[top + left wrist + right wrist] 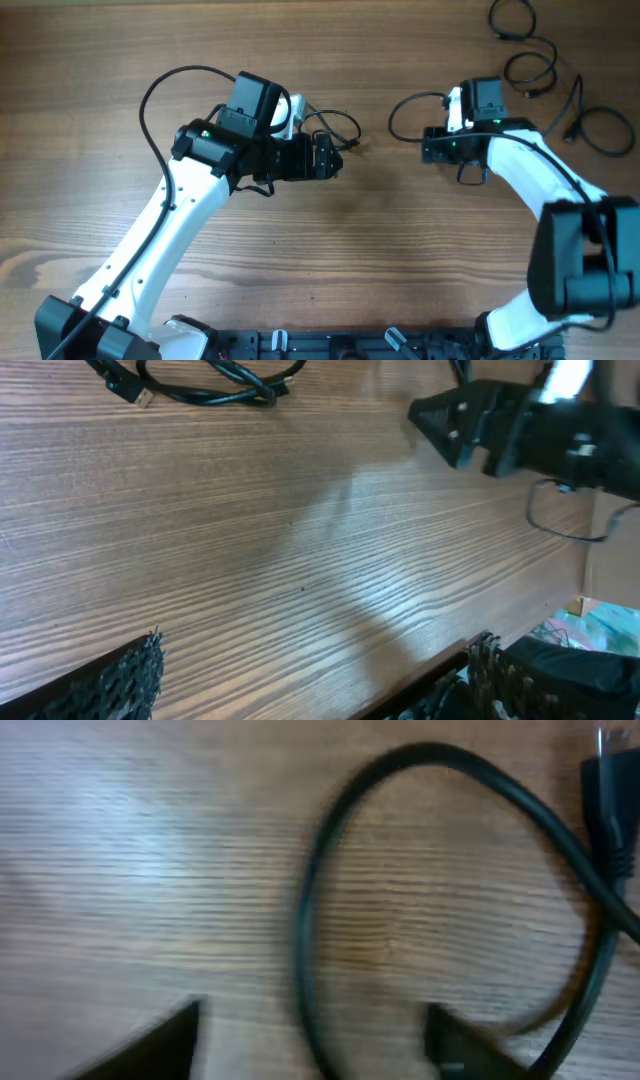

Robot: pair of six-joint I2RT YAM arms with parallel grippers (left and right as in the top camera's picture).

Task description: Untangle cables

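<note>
A black cable (332, 124) lies in a small loop on the wooden table just beyond my left gripper (336, 160). It shows at the top of the left wrist view (200, 388). My left gripper (315, 670) is open and empty above bare wood. A second black cable loop (405, 112) lies at my right gripper (428, 146). In the right wrist view this loop (305, 940) runs between the open fingers of my right gripper (310, 1040), which are apart from it on both sides. Its plug (610, 810) lies at the right edge.
More black cables (600, 130) lie coiled at the far right of the table (528, 60) and by the right arm. My right gripper also shows in the left wrist view (470, 425). The table's front edge (560, 610) is near.
</note>
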